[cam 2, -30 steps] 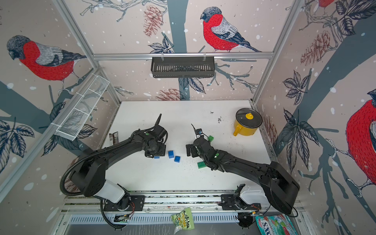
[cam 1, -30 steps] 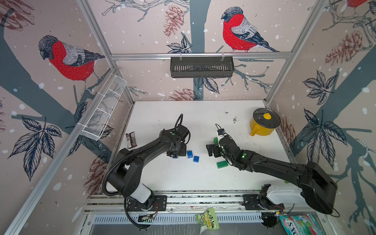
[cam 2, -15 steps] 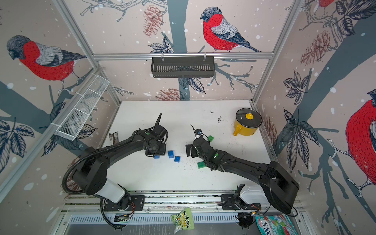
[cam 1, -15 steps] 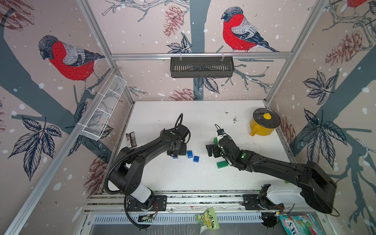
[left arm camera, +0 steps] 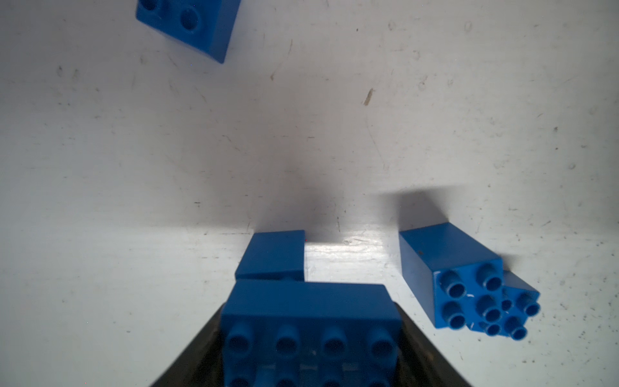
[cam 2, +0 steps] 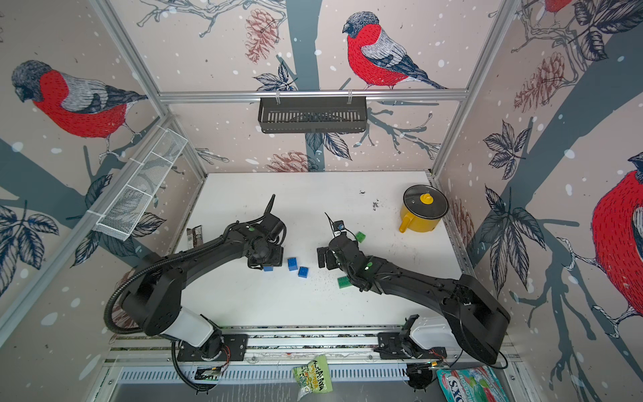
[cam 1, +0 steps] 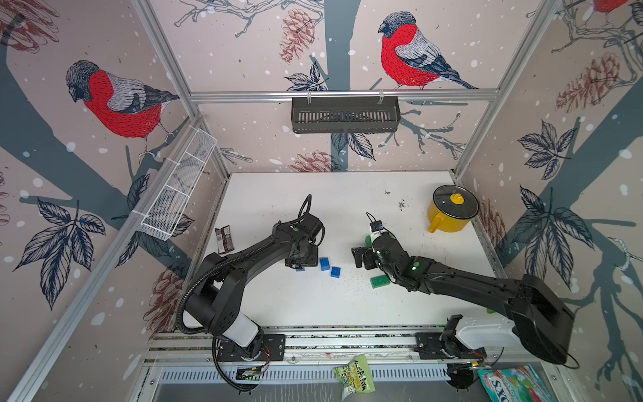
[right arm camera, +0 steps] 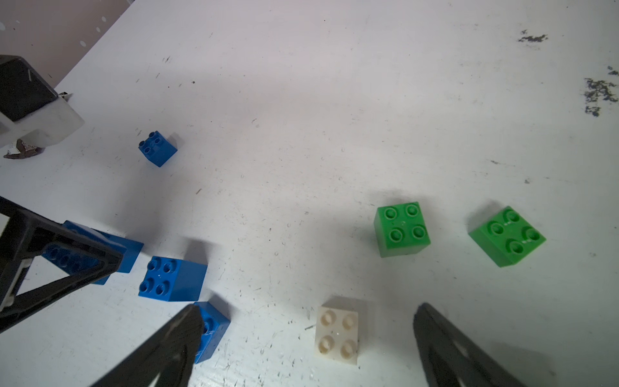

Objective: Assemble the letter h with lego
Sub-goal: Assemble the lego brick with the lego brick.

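Barely begun. Near the surface's middle the left jaws clamp a long blue brick (left arm camera: 311,321), seemingly seated on a blue cube (left arm camera: 273,254), though the joint is hidden. The right jaws gape over the white brick (right arm camera: 337,330); green bricks (right arm camera: 402,229) lie loose.

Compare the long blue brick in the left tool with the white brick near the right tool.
The long blue brick has rows of four studs; the white brick is cube-like with four studs in all. The long blue brick is clamped in the left tool; the white brick lies free on the table beneath the open right tool. Both are studded plastic.
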Controlling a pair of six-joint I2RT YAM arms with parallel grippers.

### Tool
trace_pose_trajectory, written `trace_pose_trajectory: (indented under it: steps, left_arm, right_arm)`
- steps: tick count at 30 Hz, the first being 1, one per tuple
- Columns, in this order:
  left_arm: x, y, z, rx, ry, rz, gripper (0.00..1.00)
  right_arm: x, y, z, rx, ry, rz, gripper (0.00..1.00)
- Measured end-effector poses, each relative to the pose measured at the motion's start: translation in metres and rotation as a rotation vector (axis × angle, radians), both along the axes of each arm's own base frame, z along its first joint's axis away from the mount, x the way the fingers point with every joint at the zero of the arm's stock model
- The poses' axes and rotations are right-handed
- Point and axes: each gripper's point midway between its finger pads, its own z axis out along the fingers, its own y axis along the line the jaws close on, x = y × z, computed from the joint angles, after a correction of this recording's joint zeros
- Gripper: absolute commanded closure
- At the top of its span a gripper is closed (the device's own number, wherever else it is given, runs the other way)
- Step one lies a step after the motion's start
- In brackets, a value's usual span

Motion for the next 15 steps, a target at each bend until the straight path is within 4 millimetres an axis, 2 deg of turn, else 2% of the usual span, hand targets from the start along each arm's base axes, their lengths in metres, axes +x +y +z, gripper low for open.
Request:
trace_pose_trajectory:
  steps: [15]
  left_arm:
    - [-0.0021, 0.0015, -0.0038, -0.009, -0.013, 0.001, 0.36]
  right_arm:
    - [-0.001, 0.0013, -0.0001, -0.012, -0.007, 0.015, 0.0]
